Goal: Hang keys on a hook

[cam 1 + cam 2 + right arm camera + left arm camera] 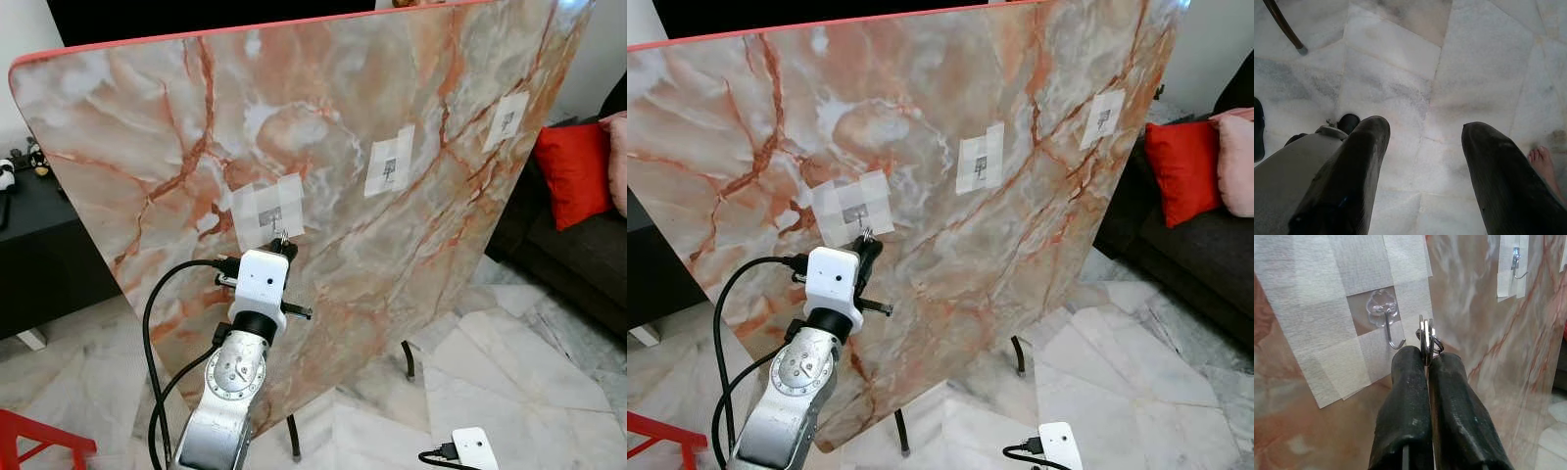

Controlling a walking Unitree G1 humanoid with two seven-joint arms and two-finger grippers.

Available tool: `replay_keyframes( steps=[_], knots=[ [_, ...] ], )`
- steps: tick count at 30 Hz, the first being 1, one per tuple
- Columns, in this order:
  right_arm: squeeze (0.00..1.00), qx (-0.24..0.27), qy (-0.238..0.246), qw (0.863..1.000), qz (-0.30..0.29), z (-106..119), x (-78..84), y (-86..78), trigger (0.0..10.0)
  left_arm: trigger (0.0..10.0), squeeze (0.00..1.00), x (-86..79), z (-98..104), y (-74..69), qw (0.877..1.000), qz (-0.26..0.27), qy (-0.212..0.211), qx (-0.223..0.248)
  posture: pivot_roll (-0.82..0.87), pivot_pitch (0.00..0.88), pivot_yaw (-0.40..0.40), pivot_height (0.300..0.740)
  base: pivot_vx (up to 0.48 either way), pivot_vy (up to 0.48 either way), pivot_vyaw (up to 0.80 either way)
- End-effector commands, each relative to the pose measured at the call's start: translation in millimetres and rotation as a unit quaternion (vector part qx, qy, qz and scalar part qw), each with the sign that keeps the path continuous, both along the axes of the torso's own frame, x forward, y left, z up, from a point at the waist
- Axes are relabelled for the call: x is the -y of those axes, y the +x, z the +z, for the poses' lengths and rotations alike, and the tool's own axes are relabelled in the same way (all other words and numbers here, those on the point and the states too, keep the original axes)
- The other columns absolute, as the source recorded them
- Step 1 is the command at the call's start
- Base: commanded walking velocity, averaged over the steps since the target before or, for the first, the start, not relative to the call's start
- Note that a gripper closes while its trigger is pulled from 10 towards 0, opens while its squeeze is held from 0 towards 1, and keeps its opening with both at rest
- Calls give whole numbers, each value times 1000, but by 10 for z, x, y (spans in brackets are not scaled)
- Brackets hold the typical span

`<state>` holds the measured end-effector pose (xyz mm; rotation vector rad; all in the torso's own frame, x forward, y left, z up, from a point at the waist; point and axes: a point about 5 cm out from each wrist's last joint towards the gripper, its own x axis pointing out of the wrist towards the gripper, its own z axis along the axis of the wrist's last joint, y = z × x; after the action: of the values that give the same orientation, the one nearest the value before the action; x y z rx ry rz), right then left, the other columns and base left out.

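Centre-left of the head views, left tool (281,245) raised against a tilted marble-pattern board (411,264), tips just below the leftmost tape patch (263,206). No readable writing or brand anywhere; the white wrist camera housing (262,279) is blank.

Left wrist view: both black fingers (1405,396) pressed together, gap closed, pinching the keys (1426,335) at the tips. Keys stand on edge, flat metal blades stacked, long axis running along the fingers and pointing away from the tool toward the board. Key ring loops out at the fingertips on the side away from the hook. Keys sit just beside the hook (1391,328), to its right in that frame, close to the curved tip but apart from it, not hung on it. Hook is clear plastic base with a metal J-shaped wire, open end curling upward, stuck in an uncovered gap between translucent tape squares.

Two more taped hooks further right on the board: middle hook (389,164) and far hook (506,119), both bare.

Lower right of the head views, right tool's white wrist housing (473,447) hangs low over the marble floor (519,372). Right wrist view: its fingers (1352,171) wide apart, holding nothing, pointing down at the floor tiles; a person's bare foot (1543,164) at the frame's right edge.

Red cushion (575,171) on a dark sofa, right edge.
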<state>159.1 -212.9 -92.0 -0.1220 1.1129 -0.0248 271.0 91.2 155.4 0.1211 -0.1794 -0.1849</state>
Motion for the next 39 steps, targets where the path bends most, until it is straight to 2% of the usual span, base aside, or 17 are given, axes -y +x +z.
replay_keyframes(
  steps=[1, 15, 27, 39],
  knots=[
    [0, 1, -2, 1000, 0, 4, 3, 10, 10000, 10000, 0, 63, -25, 19, 1000, -9, 10, -9, 40, 0, -80, 740, 0, 0, 0],
    [0, 1, -2, 1000, 0, 4, 2, 10, 10000, 10000, 0, 94, 33, 75, 1000, -4, 0, 7, 36, 0, -79, 740, 0, 0, 0],
    [0, 1, -1, 1000, 0, 4, 3, 9, 10000, 10000, 0, 23, 49, 111, 1000, 26, 1, 12, 35, 0, -80, 740, 0, 0, 0],
    [0, 1, -2, 1000, 1, 5, 4, 10, 10000, 10000, 0, 6, 50, 119, 999, 33, -3, 12, 35, 0, -80, 740, 0, 0, 0]
  ],
)
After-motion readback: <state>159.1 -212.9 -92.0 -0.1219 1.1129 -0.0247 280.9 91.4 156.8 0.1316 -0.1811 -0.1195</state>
